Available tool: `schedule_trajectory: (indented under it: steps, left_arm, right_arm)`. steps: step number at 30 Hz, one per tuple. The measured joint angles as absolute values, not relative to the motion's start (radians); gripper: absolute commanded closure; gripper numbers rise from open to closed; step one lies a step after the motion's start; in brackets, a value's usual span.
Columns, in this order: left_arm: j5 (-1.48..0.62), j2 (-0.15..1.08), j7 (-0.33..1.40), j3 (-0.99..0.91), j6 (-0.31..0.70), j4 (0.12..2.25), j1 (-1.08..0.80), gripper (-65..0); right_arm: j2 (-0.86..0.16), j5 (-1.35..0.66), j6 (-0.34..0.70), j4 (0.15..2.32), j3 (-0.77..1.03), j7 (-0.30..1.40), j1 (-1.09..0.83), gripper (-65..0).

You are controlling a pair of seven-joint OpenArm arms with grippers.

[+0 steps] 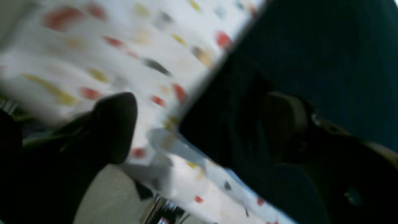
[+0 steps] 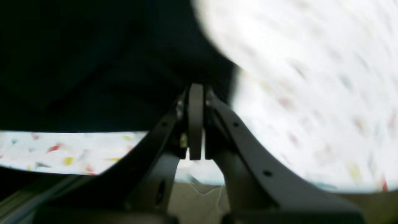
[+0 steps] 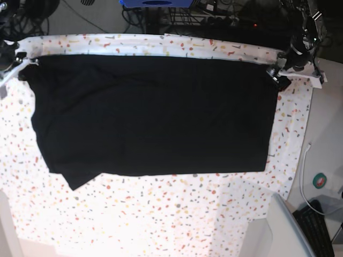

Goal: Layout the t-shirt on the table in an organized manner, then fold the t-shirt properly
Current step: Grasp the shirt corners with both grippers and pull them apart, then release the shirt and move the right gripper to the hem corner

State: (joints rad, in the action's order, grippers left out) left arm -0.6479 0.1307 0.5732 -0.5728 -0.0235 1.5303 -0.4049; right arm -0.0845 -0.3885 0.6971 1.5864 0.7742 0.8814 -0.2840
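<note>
Apparently flat t-shirt (image 3: 150,115) on table (image 3: 161,214) (views blurred).

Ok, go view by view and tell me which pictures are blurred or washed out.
Left wrist view: motion-smeared, flecks on the table streaked, the t-shirt a featureless dark mass. Right wrist view: table blown out white and blurred at right. Base view: sharp, with glare along the table's near edge.
</note>
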Motion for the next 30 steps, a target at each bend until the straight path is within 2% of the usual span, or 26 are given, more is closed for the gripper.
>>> schedule_trajectory:
  steps: [3, 4, 5, 8, 9, 12, 15, 19, 23, 30]
  left_arm:
    - [-0.648, 0.102, 0.574, -0.656, -0.027, 1.605, -0.410, -59.9]
    - [-0.645, 0.098, 0.574, -0.669, -0.028, 1.641, -0.417, -54.6]
    - [-0.646, 0.099, 0.570, -0.667, -0.020, 1.681, -0.431, -45.3]
    - [-0.641, 0.113, 0.564, -0.593, -0.007, 1.749, -0.452, -2.6]
    - [-0.645, 0.116, 0.568, -0.567, -0.006, 1.748, -0.448, 0.0]
    - [-0.643, 0.128, 0.579, -0.490, -0.006, 1.692, -0.395, 0.0]
    - [-0.515, 0.155, 0.564, -0.400, -0.010, 1.571, -0.310, 0.0]
    - [-0.355, 0.130, 0.573, -0.287, -0.006, 1.452, -0.235, 0.0]
    - [-0.243, 0.108, 0.568, -0.238, 0.001, 1.452, -0.237, 0.0]
    - [-0.210, 0.096, 0.543, -0.207, -0.011, 1.453, -0.282, 0.0]
  right_arm:
    - [-0.085, -0.341, 0.697, 1.593, 0.699, 0.876, -0.281, 0.0]
    - [-0.085, -0.278, 0.696, 1.593, 0.678, 0.884, -0.277, 0.0]
    - [-0.085, -0.220, 0.673, 1.593, 0.654, 0.890, -0.272, 0.0]
    - [-0.081, -0.077, 0.626, 1.592, 0.583, 0.848, -0.247, 0.0]
    - [-0.074, -0.053, 0.625, 1.592, 0.570, 0.817, -0.242, 0.0]
    - [-0.038, 0.016, 0.625, 1.583, 0.561, 0.762, -0.224, 0.0]
    - [-0.041, 0.083, 0.624, 1.493, 0.566, 0.752, -0.187, 0.0]
    - [-0.046, 0.082, 0.621, 1.428, 0.567, 0.735, -0.192, 0.0]
    - [-0.047, 0.067, 0.622, 1.423, 0.602, 0.674, -0.226, 0.0]
    - [-0.079, 0.032, 0.637, 1.366, 0.643, 0.619, -0.245, 0.0]
